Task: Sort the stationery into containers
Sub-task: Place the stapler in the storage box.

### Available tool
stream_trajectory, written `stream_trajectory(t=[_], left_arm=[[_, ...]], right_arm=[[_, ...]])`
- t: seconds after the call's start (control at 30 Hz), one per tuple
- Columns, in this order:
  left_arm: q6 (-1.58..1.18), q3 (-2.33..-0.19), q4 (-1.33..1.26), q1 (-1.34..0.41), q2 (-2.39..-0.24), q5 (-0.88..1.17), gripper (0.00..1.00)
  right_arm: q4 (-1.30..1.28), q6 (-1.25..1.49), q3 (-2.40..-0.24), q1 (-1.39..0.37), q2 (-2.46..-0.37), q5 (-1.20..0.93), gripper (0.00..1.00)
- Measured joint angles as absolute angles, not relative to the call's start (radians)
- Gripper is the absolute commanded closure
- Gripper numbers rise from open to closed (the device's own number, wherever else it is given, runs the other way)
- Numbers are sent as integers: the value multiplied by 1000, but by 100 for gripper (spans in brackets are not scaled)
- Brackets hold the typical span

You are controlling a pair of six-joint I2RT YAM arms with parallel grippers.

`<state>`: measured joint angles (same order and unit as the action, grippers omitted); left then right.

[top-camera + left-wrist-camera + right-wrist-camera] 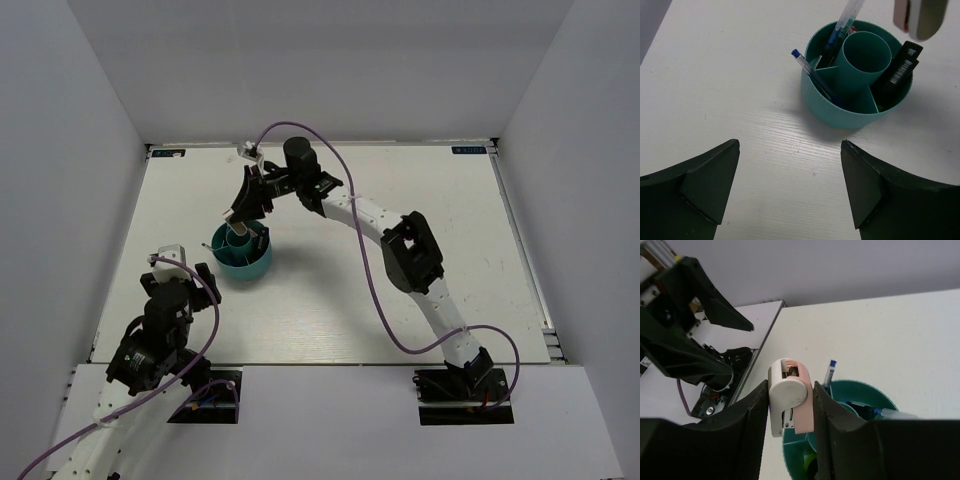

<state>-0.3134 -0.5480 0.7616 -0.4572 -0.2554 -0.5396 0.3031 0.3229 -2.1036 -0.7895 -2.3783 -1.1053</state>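
Observation:
The round teal organiser (pixel 243 255) stands left of the table's centre, and also shows in the left wrist view (pixel 860 107) and the right wrist view (pixel 860 395). It holds blue pens (pixel 817 75) and a black highlighter (pixel 900 70). My right gripper (pixel 232 216) hangs just above the organiser, shut on a small white-pink piece (pixel 790 395), whose lower end shows in the left wrist view (pixel 920 17). My left gripper (pixel 790 185) is open and empty, well above the table, near-left of the organiser (pixel 185 275).
White walls close the table at the back and both sides. The table's left edge and a metal rail (pixel 747 372) lie left of the organiser. The right arm (pixel 400 245) stretches across the middle of the table.

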Motion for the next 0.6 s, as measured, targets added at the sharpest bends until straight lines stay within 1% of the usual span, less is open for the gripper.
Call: stream_trajectory(t=[0.27, 0.6], left_arm=[[-315, -548, 762, -457, -255, -543, 8], [-315, -548, 762, -457, -255, -543, 8]], right_arm=[[315, 331, -2110, -791, -2482, -1097, 100], [323, 311, -2116, -792, -2494, -1074, 100]])
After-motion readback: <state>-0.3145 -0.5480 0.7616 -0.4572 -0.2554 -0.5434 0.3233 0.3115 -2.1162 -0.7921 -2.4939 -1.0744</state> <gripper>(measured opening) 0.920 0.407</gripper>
